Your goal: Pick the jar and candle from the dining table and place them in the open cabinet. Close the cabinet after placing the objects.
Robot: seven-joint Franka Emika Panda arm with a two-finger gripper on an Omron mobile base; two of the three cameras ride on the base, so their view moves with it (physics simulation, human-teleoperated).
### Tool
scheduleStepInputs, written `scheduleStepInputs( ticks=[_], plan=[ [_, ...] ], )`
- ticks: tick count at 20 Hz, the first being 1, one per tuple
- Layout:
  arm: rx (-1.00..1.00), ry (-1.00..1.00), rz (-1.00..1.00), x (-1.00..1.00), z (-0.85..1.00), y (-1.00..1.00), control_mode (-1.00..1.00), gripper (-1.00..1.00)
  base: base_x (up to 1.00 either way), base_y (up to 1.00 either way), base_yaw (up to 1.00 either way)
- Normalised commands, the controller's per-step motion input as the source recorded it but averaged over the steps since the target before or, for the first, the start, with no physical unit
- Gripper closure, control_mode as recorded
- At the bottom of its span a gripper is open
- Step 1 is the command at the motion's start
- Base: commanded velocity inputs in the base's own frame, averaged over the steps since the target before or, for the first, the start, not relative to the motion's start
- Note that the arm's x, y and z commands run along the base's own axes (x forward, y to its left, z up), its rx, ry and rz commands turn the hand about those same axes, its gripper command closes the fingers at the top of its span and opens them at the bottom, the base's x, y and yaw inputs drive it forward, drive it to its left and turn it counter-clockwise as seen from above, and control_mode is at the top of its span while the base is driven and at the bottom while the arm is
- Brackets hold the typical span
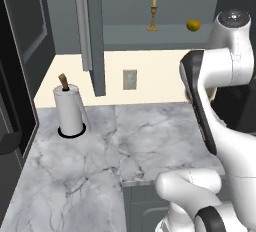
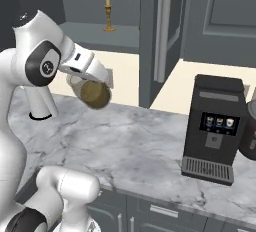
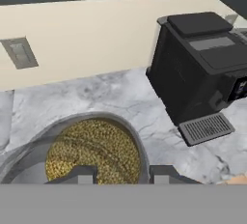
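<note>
Jar in transit
End effector (image 2: 90,87) clamps the tilted jar (image 2: 94,93); cabinet shelf (image 2: 90,31), candle (image 2: 108,12) upper left.

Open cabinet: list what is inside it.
On the cabinet's shelf stand the candle in its brass holder and a small yellow-orange round thing. The open door and the arm cover the shelf's ends. The jar is outside, held in the gripper.

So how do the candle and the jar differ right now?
The candle stands upright on the cabinet shelf, untouched; the jar is tipped on its side in the hand, above the marble counter. The candle is thin and pale yellow on a brass holder; the jar is squat clear glass with olive-brown filling.
</note>
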Motion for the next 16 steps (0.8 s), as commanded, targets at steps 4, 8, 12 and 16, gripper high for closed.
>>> scheduleStepInputs(
  ticks=[4,8,12,16],
  plan=[
    [-0.11,-0.16,-0.01,-0.14,0.64,0.03,-1.0,1.0,0.0,0.0,0.0],
    [-0.09,-0.14,0.0,-0.14,0.63,0.04,-1.0,1.0,0.0,0.0,0.0],
    [-0.08,-0.12,0.0,-0.08,0.59,0.07,-1.0,1.0,0.0,0.0,0.0],
    [-0.06,-0.06,0.0,-0.01,0.45,0.13,-1.0,1.0,0.0,0.0,0.0]
  ],
)
